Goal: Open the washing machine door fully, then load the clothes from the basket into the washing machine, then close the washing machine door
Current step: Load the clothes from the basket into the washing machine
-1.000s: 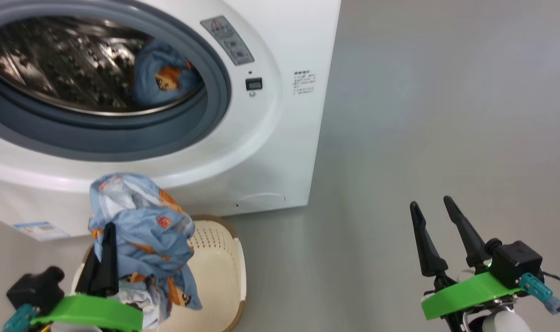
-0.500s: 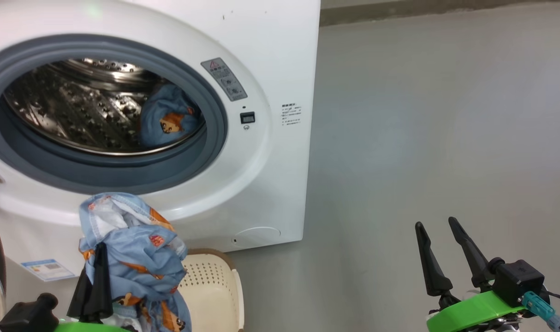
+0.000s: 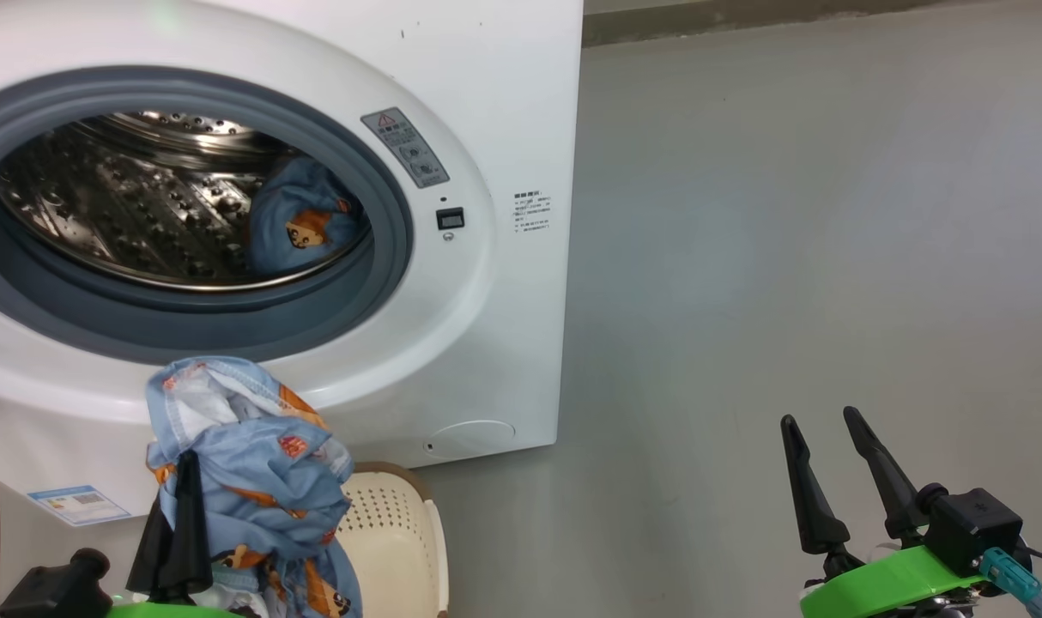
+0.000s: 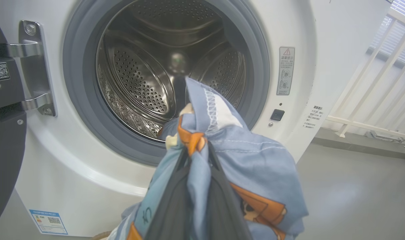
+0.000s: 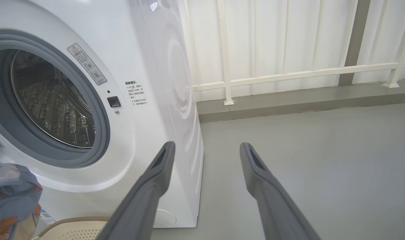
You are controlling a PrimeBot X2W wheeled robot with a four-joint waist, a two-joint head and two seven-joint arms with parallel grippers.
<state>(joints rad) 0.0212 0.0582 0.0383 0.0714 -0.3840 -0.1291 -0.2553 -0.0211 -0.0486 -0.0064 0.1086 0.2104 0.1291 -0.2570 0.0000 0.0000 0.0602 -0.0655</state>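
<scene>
The white washing machine (image 3: 504, 283) stands with its steel drum (image 4: 145, 83) open, and one blue printed garment (image 3: 302, 225) lies inside. The washing machine door (image 4: 4, 140) is swung wide to the left on its hinge. My left gripper (image 3: 188, 468) is shut on a blue cartoon-print piece of the clothes (image 3: 255, 446), held above the cream basket (image 3: 396, 532) and below the drum opening. In the left wrist view that gripper shows in front of the bunched cloth (image 4: 242, 156). My right gripper (image 3: 820, 418) hangs open and empty over the floor to the right.
Grey floor (image 3: 787, 257) stretches right of the machine. A white railing (image 5: 289, 71) and a low kerb run behind it. A blue label sticker (image 3: 79, 505) and a round flap (image 3: 469, 433) sit low on the machine's front.
The head camera has tilted up, so the drum opening sits lower in its view. My left gripper still holds the garment above the basket. The right gripper is unchanged.
</scene>
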